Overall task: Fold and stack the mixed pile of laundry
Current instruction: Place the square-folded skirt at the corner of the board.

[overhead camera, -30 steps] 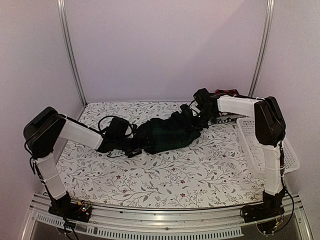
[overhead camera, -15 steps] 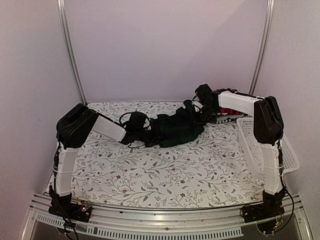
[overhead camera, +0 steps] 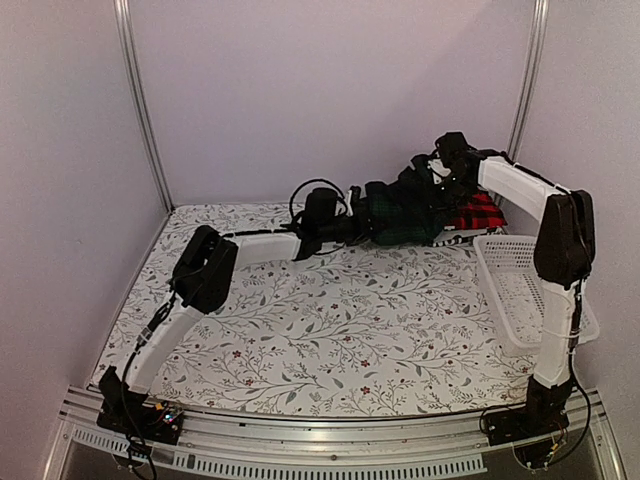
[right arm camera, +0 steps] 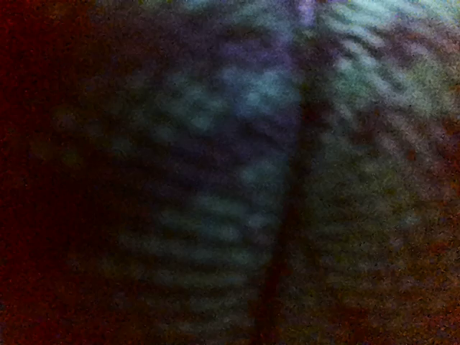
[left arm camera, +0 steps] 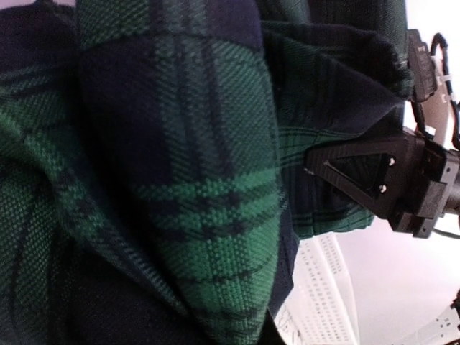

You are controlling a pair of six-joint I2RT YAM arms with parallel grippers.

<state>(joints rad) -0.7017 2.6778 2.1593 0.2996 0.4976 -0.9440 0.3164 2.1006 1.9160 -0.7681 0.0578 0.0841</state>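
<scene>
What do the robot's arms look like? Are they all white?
Not all white. The left arm and right arm have white tube-shaped links with chunky black joints. The left claw and right claw are black, and thin black cables loop beside the wrists.

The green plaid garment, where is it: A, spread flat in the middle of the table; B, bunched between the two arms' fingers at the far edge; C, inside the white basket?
B: the green plaid garment is gripped by the left fingers and right fingers at the far edge, outside the basket.
</scene>
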